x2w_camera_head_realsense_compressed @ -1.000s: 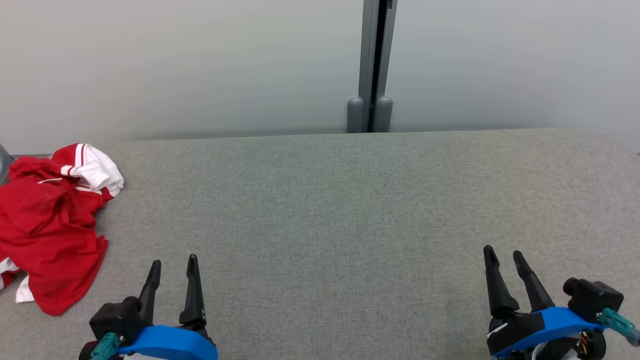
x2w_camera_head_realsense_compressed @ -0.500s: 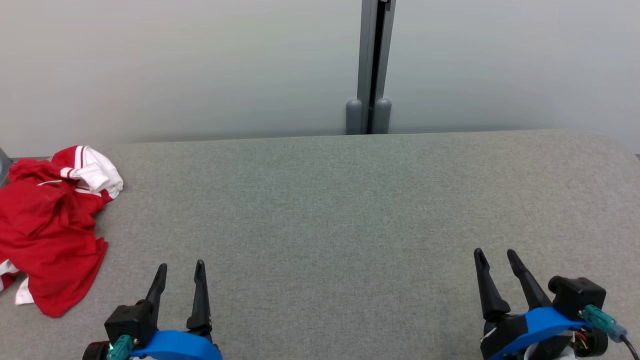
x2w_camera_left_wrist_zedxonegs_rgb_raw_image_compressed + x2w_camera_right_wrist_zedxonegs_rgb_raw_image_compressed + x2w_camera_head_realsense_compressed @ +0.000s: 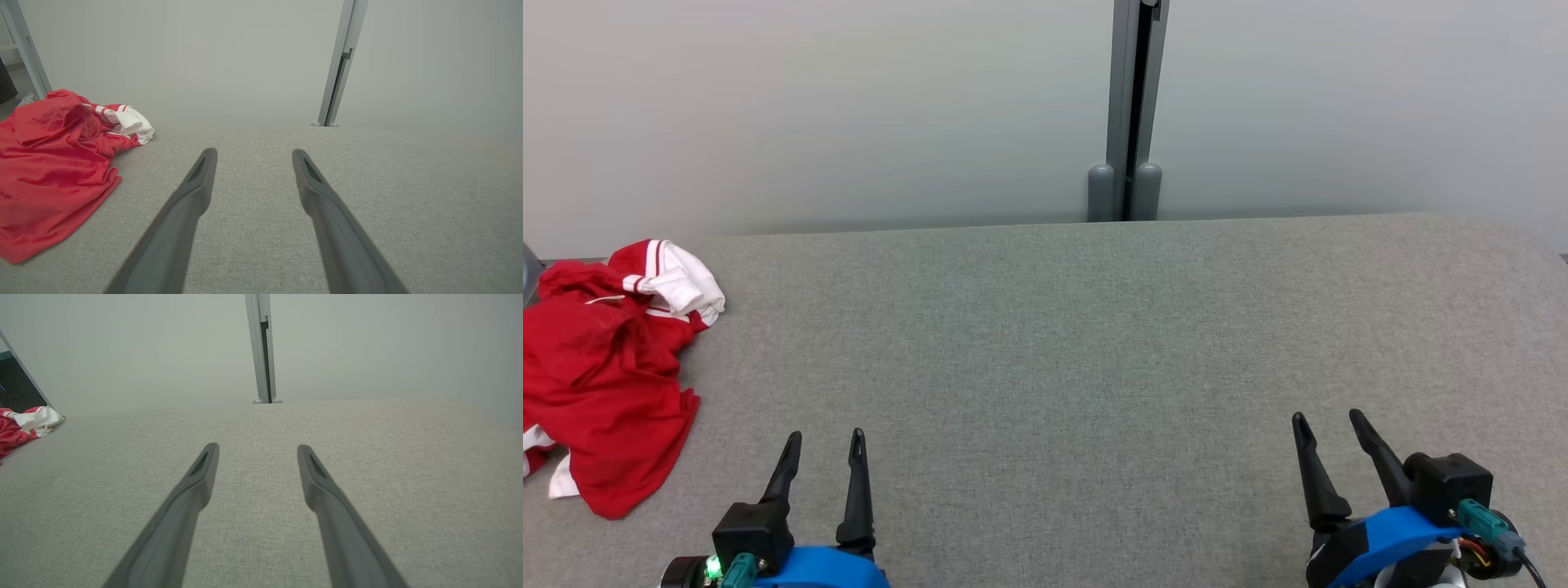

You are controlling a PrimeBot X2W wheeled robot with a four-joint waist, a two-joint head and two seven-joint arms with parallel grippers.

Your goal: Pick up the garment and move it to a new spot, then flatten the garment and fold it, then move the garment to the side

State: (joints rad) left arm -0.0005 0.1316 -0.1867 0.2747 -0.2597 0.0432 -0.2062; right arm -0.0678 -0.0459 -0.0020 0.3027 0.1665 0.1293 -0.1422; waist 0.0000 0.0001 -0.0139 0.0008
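- Garment [image 3: 605, 384]: soft red cloth with white panels and thin red stripes on the white trim. It is crumpled into a loose, wrinkled heap, not flat. It lies at the far left of the surface [image 3: 1045, 343], and part of it runs past the left edge of the head view.
- The surface is covered in a matte grey woven textile with a fine, even weave. Its far right corner is rounded.
- My left end effector [image 3: 825, 435]: two long, dark, tapered fingers [image 3: 196, 192], smooth and matte, each with a narrow slot near its tip. They are spread wide with nothing between them. It sits at the near edge, to the right of the garment and apart from it. The fingertips do not touch the textile.
- My right end effector [image 3: 1327, 416]: the same finger shape, also spread wide and empty. It is at the near right, well apart from the garment.
- Both wrists carry a glossy blue shell, a black block and a teal connector.
- The wall [image 3: 809, 106] behind is made of smooth pale grey panels. A grey metal post [image 3: 1128, 82] stands between them, with two rounded caps at its base.
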